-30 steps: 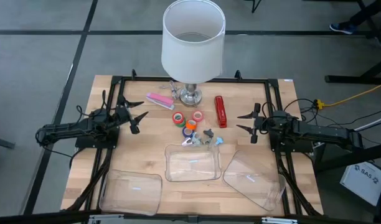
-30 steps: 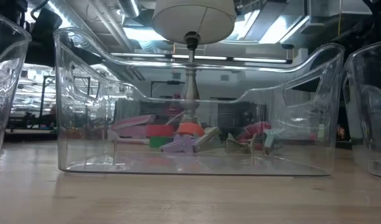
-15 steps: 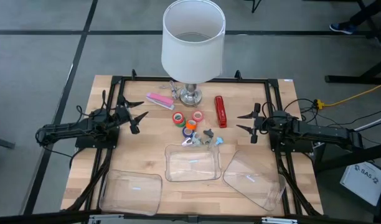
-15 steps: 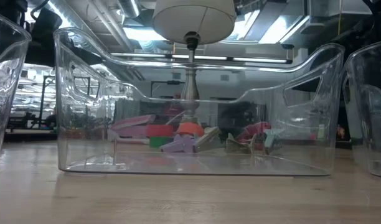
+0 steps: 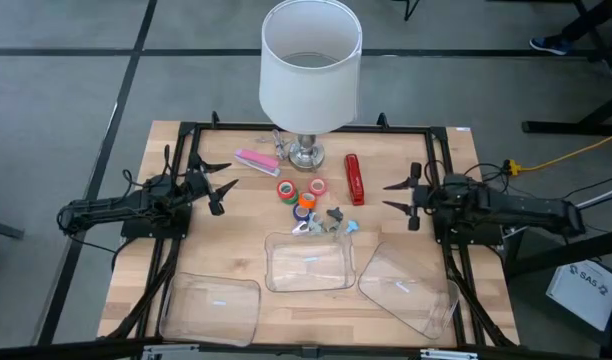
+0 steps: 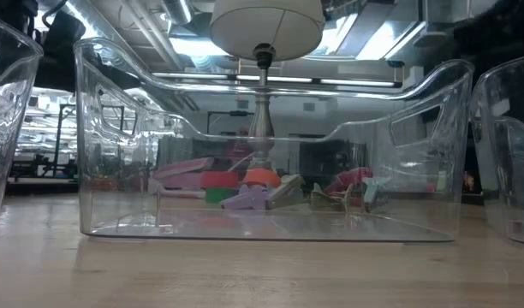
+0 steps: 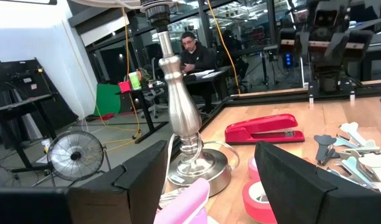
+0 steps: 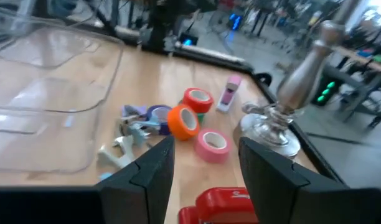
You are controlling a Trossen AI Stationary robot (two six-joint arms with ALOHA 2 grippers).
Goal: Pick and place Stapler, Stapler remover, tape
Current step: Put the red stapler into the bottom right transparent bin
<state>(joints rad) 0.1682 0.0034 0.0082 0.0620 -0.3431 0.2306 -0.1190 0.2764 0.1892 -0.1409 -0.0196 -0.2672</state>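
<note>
Just ahead of the right gripper (image 5: 398,198), whose fingers stand apart holding nothing, the red stapler (image 5: 354,178) lies untouched on the table (image 5: 226,250); that arm appears to have shifted slightly, probably beginning its reach, while the left gripper (image 5: 222,190) waits open.

Grey floor (image 5: 66,70) with dark seam lines around a light wooden table (image 5: 241,210). A white-shaded lamp (image 5: 309,65) on a silver base stands at the table's far edge. Beyond, an open workshop: ceiling strip lights (image 6: 185,13), a white wall panel (image 7: 35,43), a floor fan (image 7: 69,158), a green chair (image 7: 109,99), and a person seated at a desk (image 7: 193,56).
</note>
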